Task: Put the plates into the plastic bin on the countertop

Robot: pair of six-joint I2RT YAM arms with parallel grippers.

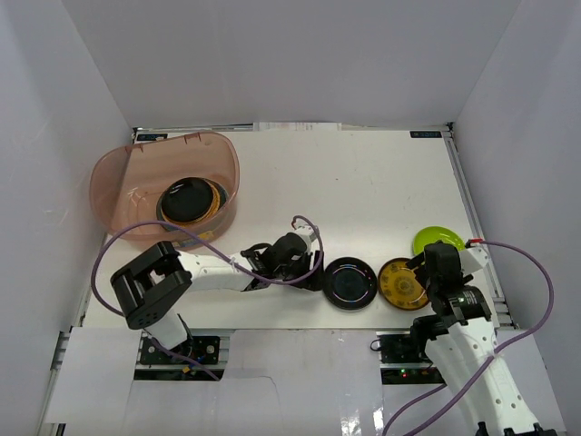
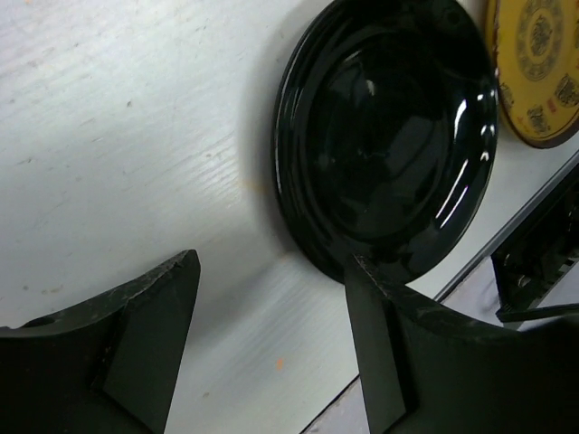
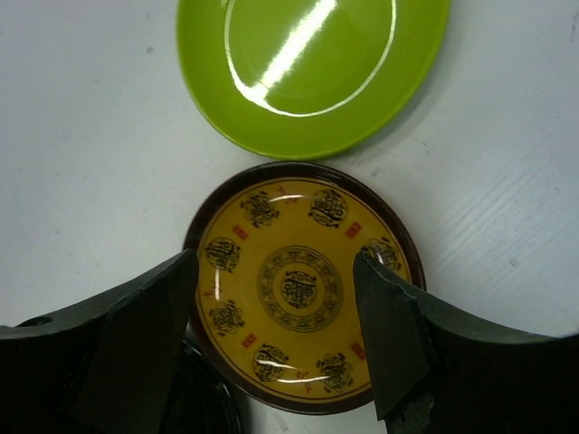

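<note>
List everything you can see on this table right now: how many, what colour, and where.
plastic bin: one, translucent pinkish-brown, far left corner of the countertop
stacked plates: count unclear, top one dark with a yellowish rim beneath, inside the bin
black plate: one, glossy black, near edge, centre-right
gold-patterned plate: one, yellow with dark rim, just right of the black plate
lime green plate: one, lime green, behind the gold-patterned plate, near the right edge
countertop: one, white
left gripper: one, black, open, beside the black plate
right gripper: one, black, open, fingers above the gold-patterned plate
</note>
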